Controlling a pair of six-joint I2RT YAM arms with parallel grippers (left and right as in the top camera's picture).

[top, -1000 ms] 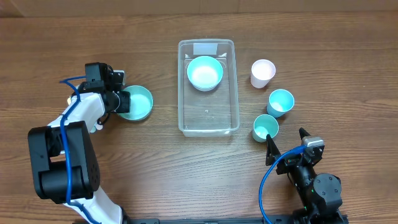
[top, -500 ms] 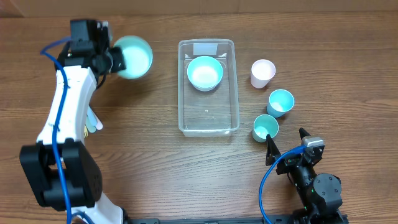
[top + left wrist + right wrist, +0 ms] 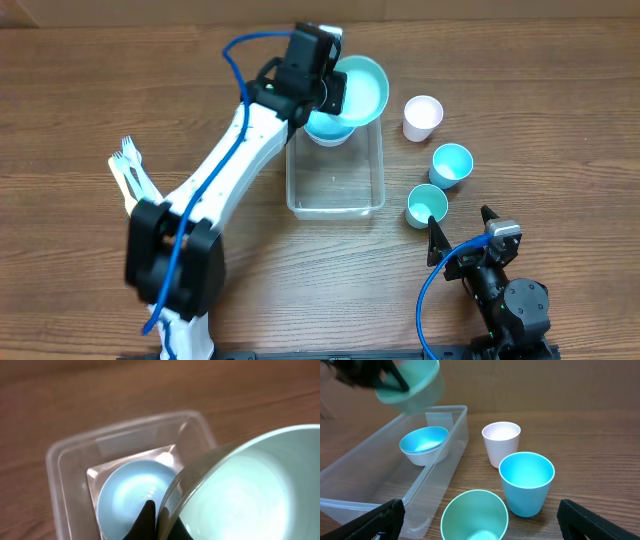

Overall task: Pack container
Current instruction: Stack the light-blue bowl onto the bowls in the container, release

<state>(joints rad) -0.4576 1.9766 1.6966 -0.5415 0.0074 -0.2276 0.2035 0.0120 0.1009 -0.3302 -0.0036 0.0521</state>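
Note:
The clear container [image 3: 336, 185] lies mid-table, with a blue bowl [image 3: 322, 129] at its far end. My left gripper [image 3: 331, 92] is shut on the rim of a mint-green bowl [image 3: 364, 88], held tilted in the air over that far end. In the left wrist view the gripper [image 3: 156, 516] pinches the mint-green bowl [image 3: 245, 485] above the blue bowl [image 3: 127, 497] and the container [image 3: 62, 455]. My right gripper [image 3: 460, 228] stands open near the front edge, nothing between its fingers. Its wrist view shows the container [image 3: 367, 487], the blue bowl [image 3: 424, 441] and the held bowl [image 3: 415, 382].
Right of the container stand three cups: white [image 3: 423, 116], blue [image 3: 451, 163] and green [image 3: 427, 205], the green one closest to my right gripper [image 3: 480, 510]. White plastic forks [image 3: 130, 170] lie at the table's left.
My left arm has swung from the table's left side to above the container's far end, carrying the mint-green bowl with it. The right arm has not moved.

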